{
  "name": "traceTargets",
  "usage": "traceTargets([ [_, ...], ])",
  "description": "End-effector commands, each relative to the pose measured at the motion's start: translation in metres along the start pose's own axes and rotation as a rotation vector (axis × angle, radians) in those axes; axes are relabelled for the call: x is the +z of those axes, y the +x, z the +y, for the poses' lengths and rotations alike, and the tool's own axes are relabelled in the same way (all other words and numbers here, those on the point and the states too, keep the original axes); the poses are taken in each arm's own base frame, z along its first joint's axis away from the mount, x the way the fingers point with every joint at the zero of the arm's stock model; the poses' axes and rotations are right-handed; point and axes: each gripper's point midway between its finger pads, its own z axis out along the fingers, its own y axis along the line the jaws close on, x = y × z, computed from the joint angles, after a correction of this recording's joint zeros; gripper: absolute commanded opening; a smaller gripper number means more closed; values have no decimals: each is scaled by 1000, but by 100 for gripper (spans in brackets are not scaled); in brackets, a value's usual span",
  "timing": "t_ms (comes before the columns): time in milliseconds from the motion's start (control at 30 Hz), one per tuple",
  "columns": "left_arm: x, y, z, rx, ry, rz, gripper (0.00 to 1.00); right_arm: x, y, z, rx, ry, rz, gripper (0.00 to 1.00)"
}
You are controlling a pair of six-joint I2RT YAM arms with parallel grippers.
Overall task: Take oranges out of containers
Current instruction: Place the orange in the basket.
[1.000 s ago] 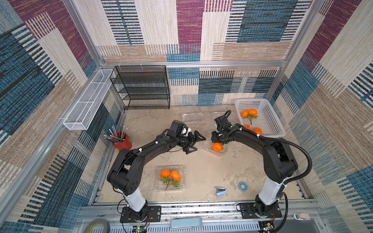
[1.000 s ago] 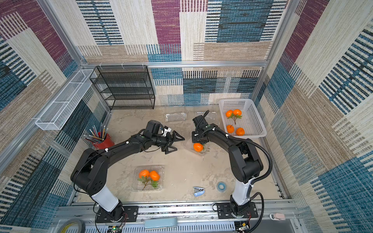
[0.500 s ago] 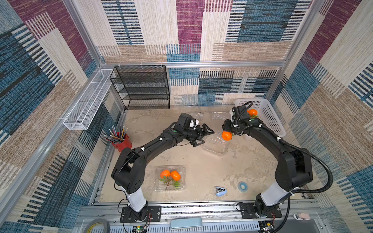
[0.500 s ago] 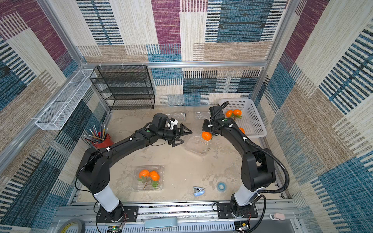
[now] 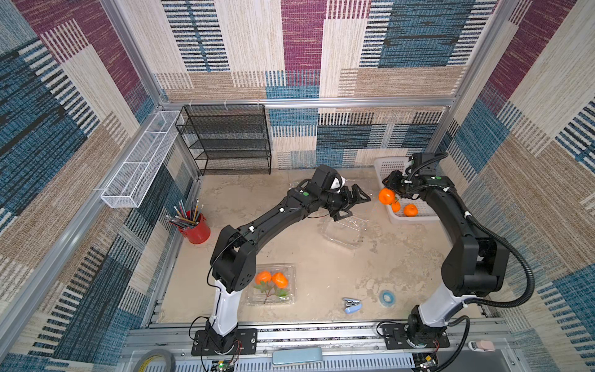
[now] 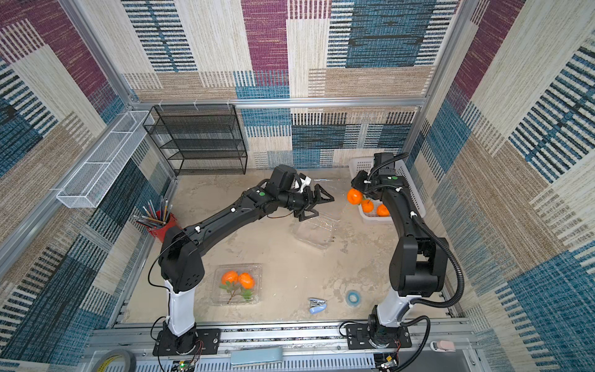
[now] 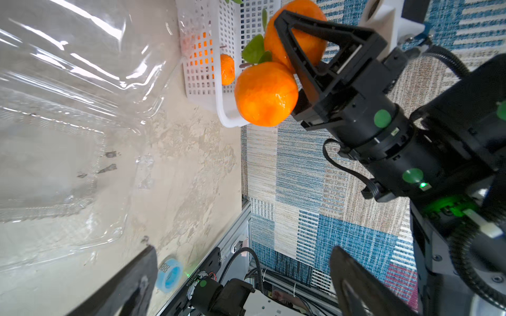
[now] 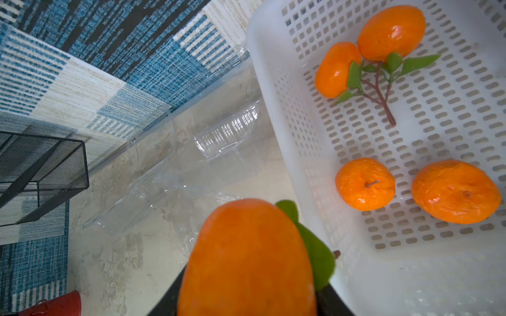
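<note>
My right gripper [image 5: 391,190] is shut on a leafy pair of oranges [image 5: 386,196] [image 7: 265,93] [image 8: 246,260]. It holds them in the air at the near left corner of the white basket [image 5: 415,219]. Several more oranges lie in the basket [image 8: 301,136]: a stemmed pair [image 8: 391,32] and two loose ones [image 8: 365,183]. An open container [image 5: 344,230] [image 7: 68,136] lies empty on the table. My left gripper [image 5: 359,206] [image 7: 243,251] hovers open just behind it, holding nothing. A closed container [image 5: 289,270] with two oranges [image 5: 272,279] sits at the front. More clear containers [image 8: 219,142] lie by the back wall.
A red cup of pencils [image 5: 196,228] stands at the left. A black mesh shelf [image 5: 225,138] is at the back, and a white wire rack [image 5: 141,161] hangs on the left wall. A blue stapler [image 5: 351,304] and a blue tape roll [image 5: 386,298] lie near the front edge.
My right gripper has lifted the oranges out of the open container and carried them right and back to the basket's corner. My left arm has moved right and back, its gripper still open.
</note>
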Motion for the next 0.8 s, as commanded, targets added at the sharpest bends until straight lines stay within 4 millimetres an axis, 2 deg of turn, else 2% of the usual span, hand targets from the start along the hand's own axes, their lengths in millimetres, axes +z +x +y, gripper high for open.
traceTargets([
  [0,12,3,-8,12,-22,19,99,4,-21,-6,69,-49,-29,49],
  [100,26,6,-20,28,-17,39,99,10,-40,-24,119,-47,-47,49],
  [167,32,6,-28,33,-8,45,99,18,-45,-40,158,-36,-43,49],
  [200,35,1,-30,35,-14,15,99,17,-59,-45,175,-39,-67,49],
  [400,51,8,-41,51,-4,15,99,41,-82,-94,253,35,-81,50],
  [533,60,13,-36,43,-12,26,99,63,-88,-123,280,93,-73,50],
  [767,66,14,-31,41,-19,29,99,98,-87,-141,299,108,-35,53],
])
